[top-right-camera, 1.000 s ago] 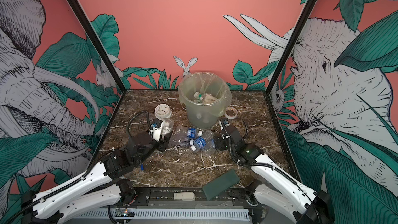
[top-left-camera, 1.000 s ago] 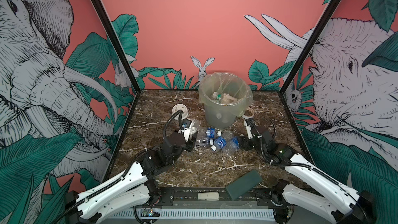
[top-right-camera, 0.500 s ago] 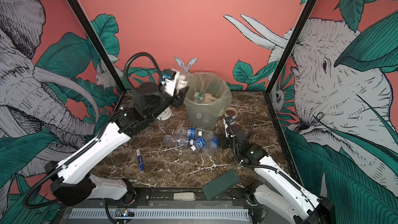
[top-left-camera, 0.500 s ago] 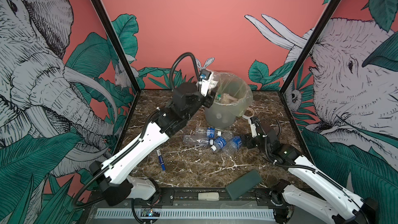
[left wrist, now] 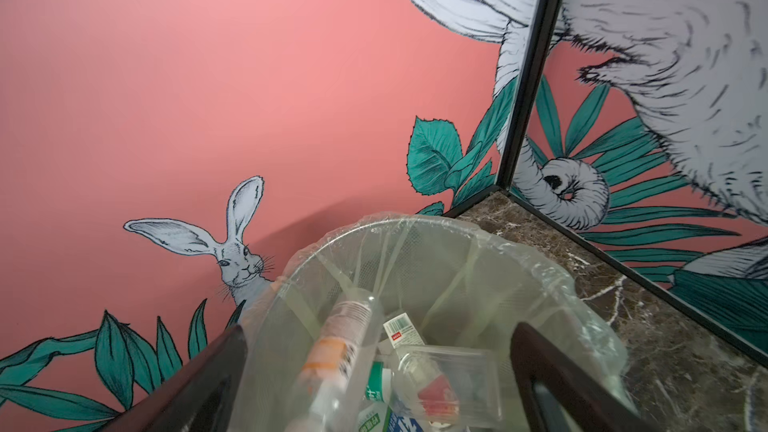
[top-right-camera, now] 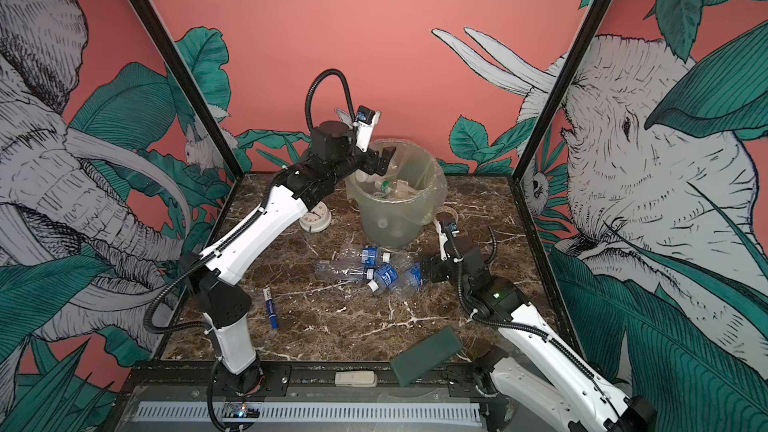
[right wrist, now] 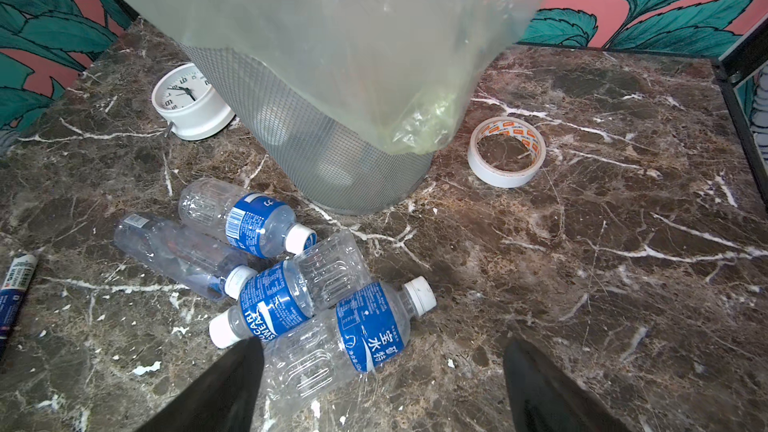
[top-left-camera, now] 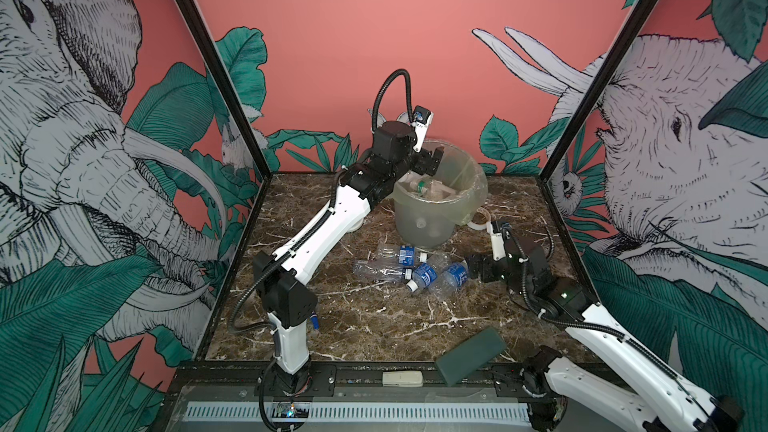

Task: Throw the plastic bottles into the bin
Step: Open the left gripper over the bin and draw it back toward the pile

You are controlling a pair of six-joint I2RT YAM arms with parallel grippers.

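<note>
Bin stands near back wall, left hand gaping over its rim.

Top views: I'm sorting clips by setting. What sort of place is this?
Probably a staged robot test booth, not a home: printed elephant-and-leaf wall panels in a black frame, a marble-look tabletop, a left arm and a right arm mounted at its front edge.

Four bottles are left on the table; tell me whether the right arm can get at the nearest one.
Probably yes: the right gripper stands open right at that bottle, with nothing between them.
</note>
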